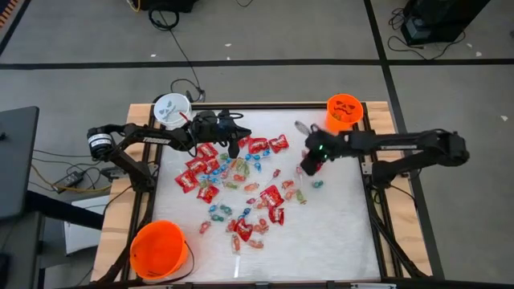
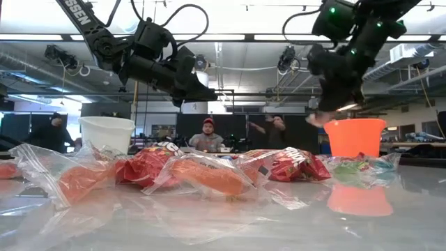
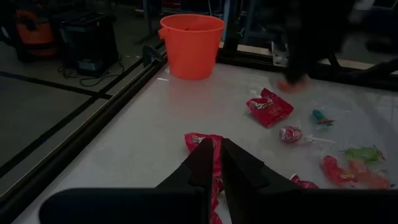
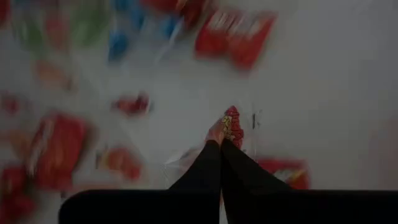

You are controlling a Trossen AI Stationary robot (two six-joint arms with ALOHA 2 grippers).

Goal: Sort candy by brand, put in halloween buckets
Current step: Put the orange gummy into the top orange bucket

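Showing "SSEN" lettering, left arm (image 2: 87,21) spans above candy (image 2: 209,171).

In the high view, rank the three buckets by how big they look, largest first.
1. The plain orange bucket at the table's near left corner looks largest.
2. and 3. The white bucket and the jack-o'-lantern bucket look about alike, so I won't rank them.

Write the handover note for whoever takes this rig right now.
Right gripper: shut on a red-wrapped candy, lifted above the table's right side.
Left gripper: shut and empty, near the white bucket.
Loose candy is spread mid-table; small orange bucket sits at the far right corner, large orange bucket at the near left.
Done: one piece picked up.
Left: drop them, sort the rest.
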